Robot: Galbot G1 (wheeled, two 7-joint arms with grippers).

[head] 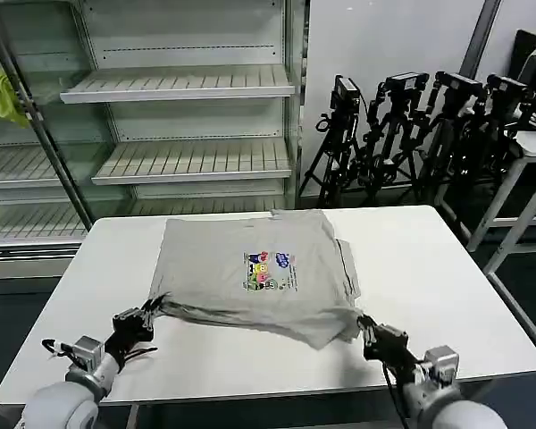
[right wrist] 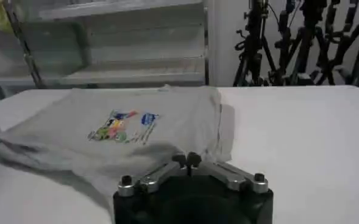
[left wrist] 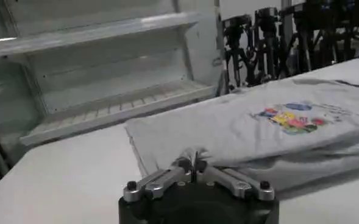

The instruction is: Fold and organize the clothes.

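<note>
Two grippers pinch the near edge of the grey T-shirt (head: 255,273) in the middle of the white tabletop (head: 429,268); the left gripper (head: 147,315) holds the near-left corner and the right gripper (head: 368,329) the near-right. Both jaws are clamped on cloth, probably so the hem can lift evenly for a fold.

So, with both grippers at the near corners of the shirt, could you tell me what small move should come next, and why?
Probably lift both corners together and carry them toward the far edge. The left gripper and right gripper are each shut on a near corner of the grey T-shirt, which lies print-up on the white table, its near hem already raised and bunched.
</note>
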